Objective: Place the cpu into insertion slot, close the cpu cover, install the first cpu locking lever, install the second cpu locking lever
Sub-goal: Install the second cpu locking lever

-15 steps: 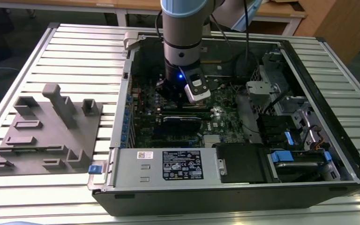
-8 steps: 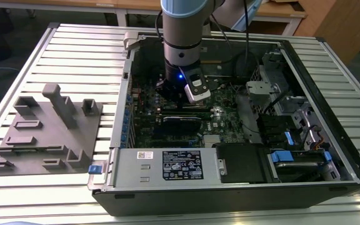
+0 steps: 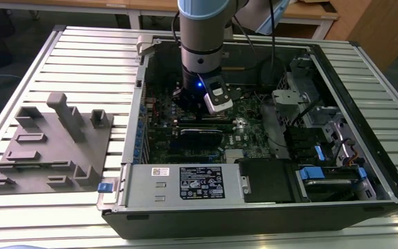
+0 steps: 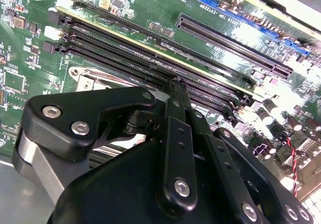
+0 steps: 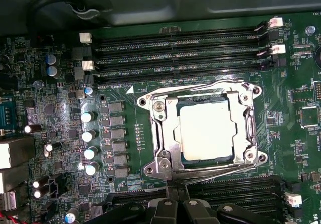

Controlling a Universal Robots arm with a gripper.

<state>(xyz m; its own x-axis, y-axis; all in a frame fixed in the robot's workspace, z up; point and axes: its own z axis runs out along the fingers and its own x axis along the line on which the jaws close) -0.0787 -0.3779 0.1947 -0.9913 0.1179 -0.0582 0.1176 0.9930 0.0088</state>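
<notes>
Fingers [image 4: 173, 113] of the gripper [image 5: 175, 204] are seen pressed together with nothing pinched between them, their tip poised low over the green motherboard [image 5: 60, 133], just beside the socket's nearer edge. Directly beyond the tip, one cpu [image 5: 207, 131] is seated in the insertion slot [image 5: 186, 156], with one cpu cover [image 5: 173, 133] lying closed around it. Two locking levers [image 5: 200, 91] are seen along opposite sides of the frame. Farther off, four memory slots [image 5: 180, 53] run parallel to the socket's far edge.

You see the cpu [image 5: 208, 131] with a matt metal top; the cpu cover [image 5: 165, 161] is shiny metal; the gripper [image 4: 175, 91] is matt black.
</notes>
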